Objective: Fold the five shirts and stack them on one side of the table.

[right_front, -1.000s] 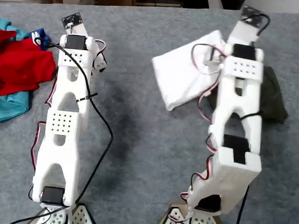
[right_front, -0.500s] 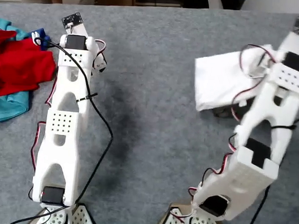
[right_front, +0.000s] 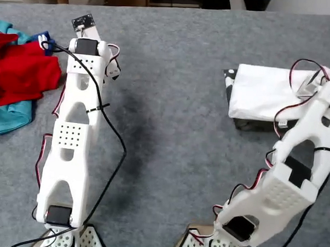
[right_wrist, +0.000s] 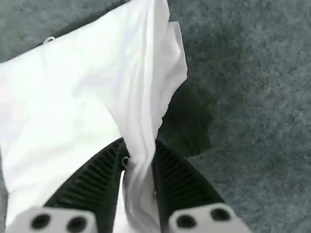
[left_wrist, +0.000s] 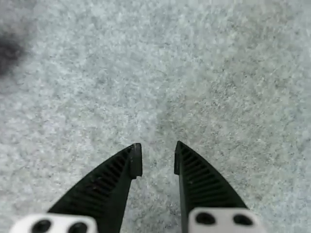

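Placement of a folded white shirt (right_front: 265, 96) on a dark shirt (right_front: 247, 125) at the right side of the grey tabletop (right_front: 172, 74). The right arm (right_front: 294, 173) leans out over this pile, its jaws clamped on a bunched ridge of the white cloth. In the right wrist view the dark shirt (right_wrist: 187, 124) shows just past the white one's edge.

The left arm (right_front: 71, 141) stands over bare tabletop, its jaws a little apart with nothing between them. A loose heap lies at the far left edge, well apart from the pile: a red shirt (right_front: 19, 73) on a teal shirt (right_front: 12, 119), neither folded.

Likely faults from here:
- **Snagging:** the pinched ridge may cling to the ribbed jaws as they part, so a rising arm would lift the top layer and undo the fold.
- **Dragging:** a sideways pull before release could slide the white shirt off the dark one, whose far edge already shows beyond it.
- **Uneven pile:** the white layers look loosely gathered near the grip, and letting go there may leave a hump that unsettles later shirts.
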Motion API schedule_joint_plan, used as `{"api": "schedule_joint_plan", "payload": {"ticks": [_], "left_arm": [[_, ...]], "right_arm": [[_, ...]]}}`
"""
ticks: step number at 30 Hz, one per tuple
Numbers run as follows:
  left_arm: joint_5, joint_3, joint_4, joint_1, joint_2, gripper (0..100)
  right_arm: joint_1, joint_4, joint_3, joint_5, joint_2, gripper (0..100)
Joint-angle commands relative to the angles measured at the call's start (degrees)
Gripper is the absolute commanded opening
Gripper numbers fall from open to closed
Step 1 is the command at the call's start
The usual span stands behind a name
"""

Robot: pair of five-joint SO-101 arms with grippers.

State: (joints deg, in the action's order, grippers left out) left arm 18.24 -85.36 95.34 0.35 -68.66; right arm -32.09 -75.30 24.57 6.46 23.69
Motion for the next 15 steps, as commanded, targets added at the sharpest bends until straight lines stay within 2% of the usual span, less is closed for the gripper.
{"api": "schedule_joint_plan", "payload": {"ticks": [1,4,8,11,13,15], "left_arm": [[-0.4,-2.4,-0.5,0.8,1.2,13],[-0.4,-2.4,-0.6,0.7,1.2,13],[-0.4,-2.7,-0.6,0.7,1.2,13],[-0.4,-2.8,-0.6,0.7,1.3,13],[-0.4,-2.8,-0.5,0.8,1.3,13],[-0.4,-2.3,-0.4,0.9,1.1,13]], "right_arm": [[-0.9,1.3,3.0,-1.4,0.8,0.2],[-0.9,1.3,3.0,-1.1,1.7,6.8],[-1.1,1.2,3.1,-0.8,1.5,32.9],[-0.9,-1.7,4.5,-3.9,-0.4,49.4],[-0.7,-4.7,6.5,-3.9,-2.1,49.7],[-0.3,-8.6,9.2,-3.9,-4.1,45.1]]}}
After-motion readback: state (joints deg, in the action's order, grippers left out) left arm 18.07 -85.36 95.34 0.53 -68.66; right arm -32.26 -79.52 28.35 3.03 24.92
